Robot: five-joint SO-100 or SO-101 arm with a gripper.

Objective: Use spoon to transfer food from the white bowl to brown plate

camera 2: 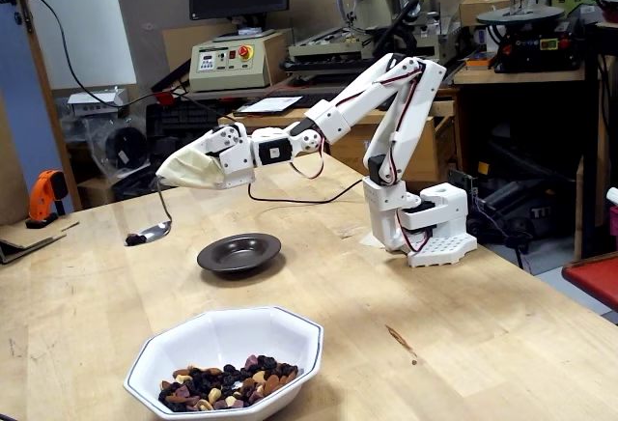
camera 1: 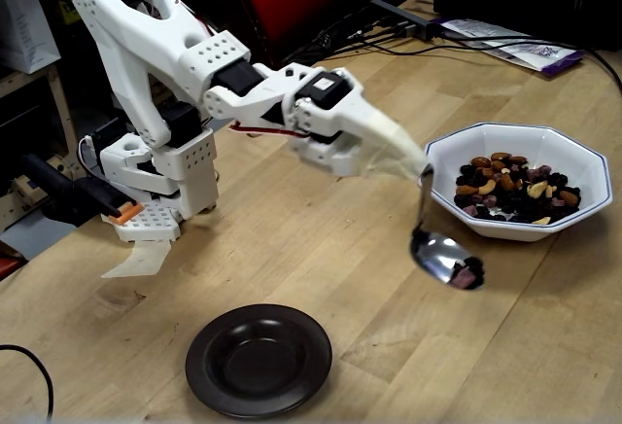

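My gripper is wrapped in whitish tape and shut on the spoon's handle; the fingers themselves are hidden by the wrap. The spoon hangs bowl-down over the bare table, just left of the white bowl, and carries a few dark and purple pieces of food. More food fills the white bowl. The brown plate lies empty at the front left. In the other fixed view the gripper holds the spoon left of the brown plate and beyond the white bowl.
The arm's white base stands at the table's left edge, with an orange-tipped clamp beside it. Cables and papers lie at the back right. In the other fixed view, benches with machines stand behind the table.
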